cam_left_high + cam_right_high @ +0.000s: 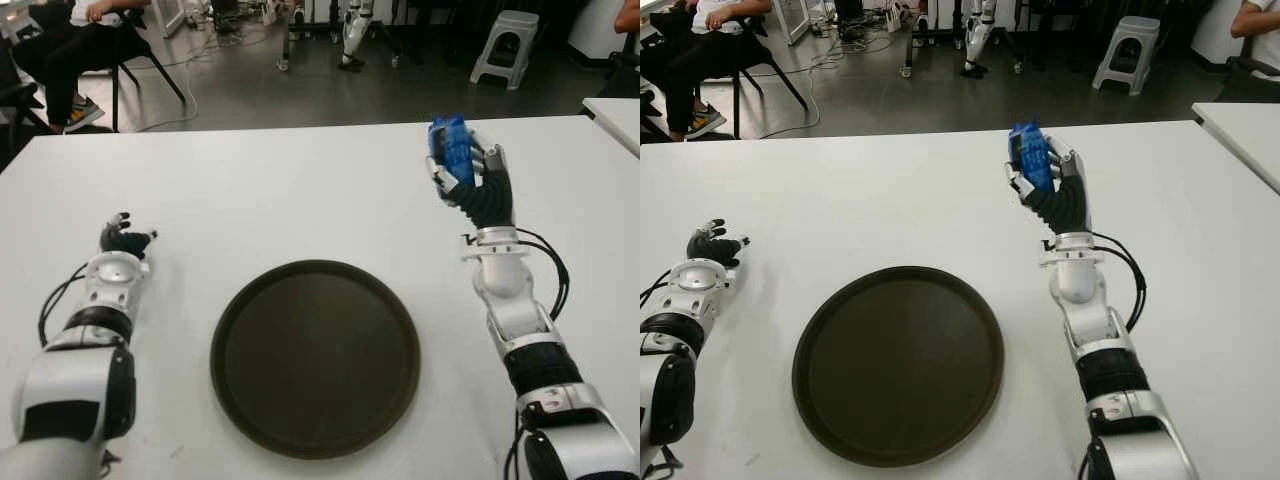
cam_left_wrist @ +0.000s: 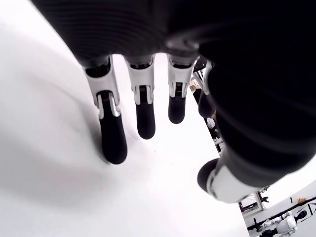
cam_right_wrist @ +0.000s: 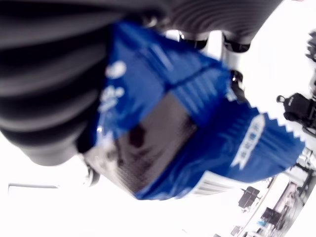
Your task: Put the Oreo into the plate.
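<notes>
My right hand (image 1: 462, 170) is raised above the white table, behind and to the right of the plate, with its fingers curled around a blue Oreo packet (image 1: 450, 148). The right wrist view shows that Oreo packet (image 3: 177, 133) pressed into the palm, its crimped end sticking out. A round dark brown plate (image 1: 315, 355) lies in the near middle of the table with nothing on it. My left hand (image 1: 124, 240) shows at the left of the plate; its fingers (image 2: 112, 138) are stretched out over the table (image 2: 44, 148) and hold nothing.
The white table (image 1: 300, 190) stretches wide around the plate. A second white table edge (image 1: 615, 115) shows at the far right. Beyond the far edge are a seated person (image 1: 75, 45), a grey stool (image 1: 505, 45) and robot legs (image 1: 352, 35) on the floor.
</notes>
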Controlling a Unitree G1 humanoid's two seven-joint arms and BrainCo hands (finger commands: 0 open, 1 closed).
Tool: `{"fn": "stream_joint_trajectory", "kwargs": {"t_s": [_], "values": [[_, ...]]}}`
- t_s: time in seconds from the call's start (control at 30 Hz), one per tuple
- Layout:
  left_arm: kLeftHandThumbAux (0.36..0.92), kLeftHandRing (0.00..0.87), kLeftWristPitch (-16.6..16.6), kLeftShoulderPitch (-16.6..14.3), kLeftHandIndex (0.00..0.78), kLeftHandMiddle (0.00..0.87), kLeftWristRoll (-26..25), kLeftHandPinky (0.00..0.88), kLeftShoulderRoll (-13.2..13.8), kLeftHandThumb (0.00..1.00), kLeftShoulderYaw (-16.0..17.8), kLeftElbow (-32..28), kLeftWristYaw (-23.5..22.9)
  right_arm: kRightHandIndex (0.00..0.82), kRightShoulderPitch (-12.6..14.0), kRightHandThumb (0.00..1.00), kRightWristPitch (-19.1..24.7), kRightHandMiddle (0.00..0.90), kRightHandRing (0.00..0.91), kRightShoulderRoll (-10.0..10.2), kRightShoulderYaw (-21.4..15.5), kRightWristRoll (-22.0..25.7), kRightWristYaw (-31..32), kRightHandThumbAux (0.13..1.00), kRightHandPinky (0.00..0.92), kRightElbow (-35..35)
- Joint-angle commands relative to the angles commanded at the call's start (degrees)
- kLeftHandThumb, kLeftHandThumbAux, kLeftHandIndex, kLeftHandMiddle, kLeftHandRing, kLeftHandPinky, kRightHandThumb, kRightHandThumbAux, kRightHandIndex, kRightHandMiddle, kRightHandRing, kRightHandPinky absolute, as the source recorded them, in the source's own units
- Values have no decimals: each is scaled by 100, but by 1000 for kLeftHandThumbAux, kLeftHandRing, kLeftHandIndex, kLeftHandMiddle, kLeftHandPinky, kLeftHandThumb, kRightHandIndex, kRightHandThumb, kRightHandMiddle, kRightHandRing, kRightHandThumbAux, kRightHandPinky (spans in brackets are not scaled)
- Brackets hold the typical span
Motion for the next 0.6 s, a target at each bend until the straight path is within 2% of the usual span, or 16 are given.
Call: {"fn": "stream_joint_trajectory", "kwargs": {"t_s": [0.13,0.3,0.6], "values": [[769,147,-28,11,80,128,-19,165,0,282,21,-1,-24,433,-2,849,175,546,821,195,111,106,224,672,818,-130],[765,155,-52,22,90,142,-46,172,7,320,58,-1,-31,434,104,847,257,548,818,293,228,250,680,672,815,-241],[764,160,-48,13,100,141,-11,163,-3,295,29,0,33,434,441,847,110,546,817,52,601,54,1603,671,810,-621]]}}
